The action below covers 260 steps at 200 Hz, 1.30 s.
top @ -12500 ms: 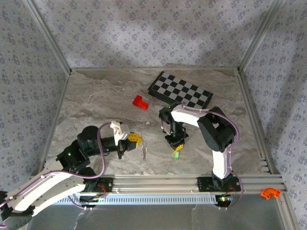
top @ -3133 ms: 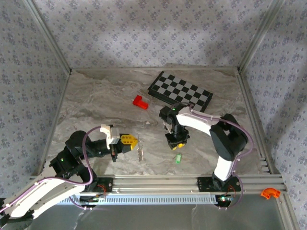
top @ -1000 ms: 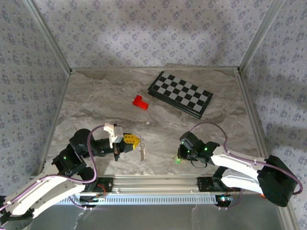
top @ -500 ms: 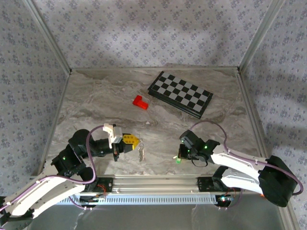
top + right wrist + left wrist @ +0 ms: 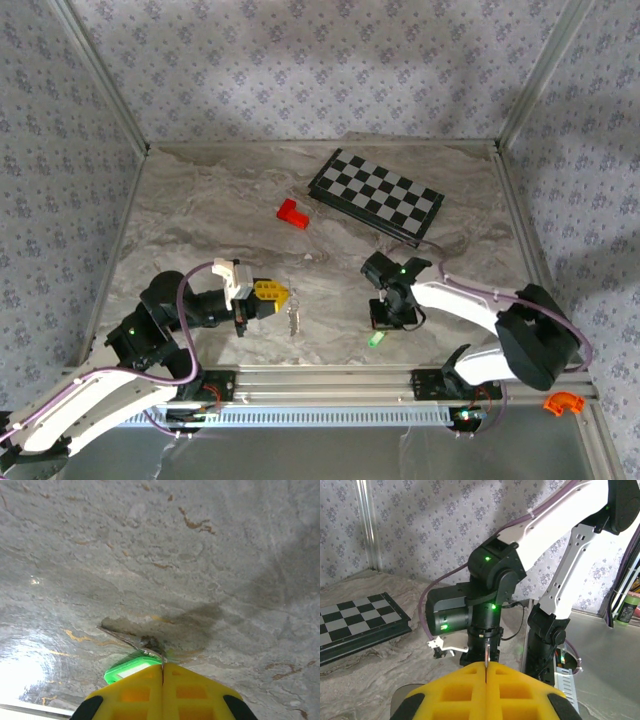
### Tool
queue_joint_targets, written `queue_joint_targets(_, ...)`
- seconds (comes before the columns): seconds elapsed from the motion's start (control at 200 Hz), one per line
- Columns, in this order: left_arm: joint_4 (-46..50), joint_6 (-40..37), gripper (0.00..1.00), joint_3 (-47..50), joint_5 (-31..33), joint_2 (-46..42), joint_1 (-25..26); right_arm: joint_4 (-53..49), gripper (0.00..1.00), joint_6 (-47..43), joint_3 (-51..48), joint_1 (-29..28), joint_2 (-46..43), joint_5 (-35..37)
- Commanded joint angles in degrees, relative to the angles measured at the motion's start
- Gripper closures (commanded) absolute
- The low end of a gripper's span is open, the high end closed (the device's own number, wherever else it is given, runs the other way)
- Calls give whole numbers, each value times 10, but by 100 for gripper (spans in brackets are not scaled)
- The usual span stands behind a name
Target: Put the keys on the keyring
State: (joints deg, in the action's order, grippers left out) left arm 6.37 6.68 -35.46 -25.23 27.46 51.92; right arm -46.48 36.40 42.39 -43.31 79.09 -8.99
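Table, 1. Chessboard, 1, far beyond both sets of fingers. Grippers, 2: left gripper clamped on the keyring; right gripper clamped on the green key. Red block, 1, well past the left fingers. Keyring, 1, dangling from the left fingertips. Green key, 1, protruding at the right fingertips.
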Motion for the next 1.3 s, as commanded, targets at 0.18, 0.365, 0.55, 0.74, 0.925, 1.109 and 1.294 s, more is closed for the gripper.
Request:
queue_joint_targets(0.18,-19,-7,100,-11,1,-5,5,-53,100,-89,50,23,75,-33)
queue_joint_targets(0.365,-19,-8,100,-8,4,-2,5,-53,100,-110,62,24,103,-33)
queue_joint_targets(0.55,-22,-8,100,-8,4,3,5,-59,98,-117,71,27,107,-29)
queue_joint_targets(0.74,-23,-9,100,-9,3,6,5,-56,82,-112,79,27,94,-15)
queue_joint_targets(0.925,-22,-8,100,-12,0,5,5,-53,68,-85,75,27,52,3)
queue_joint_targets(1.109,-25,-6,100,-13,-2,7,5,-12,57,-1,25,21,-32,24)
queue_joint_targets(1.294,-30,-4,100,-14,-10,14,5,77,48,125,-77,13,-148,29)
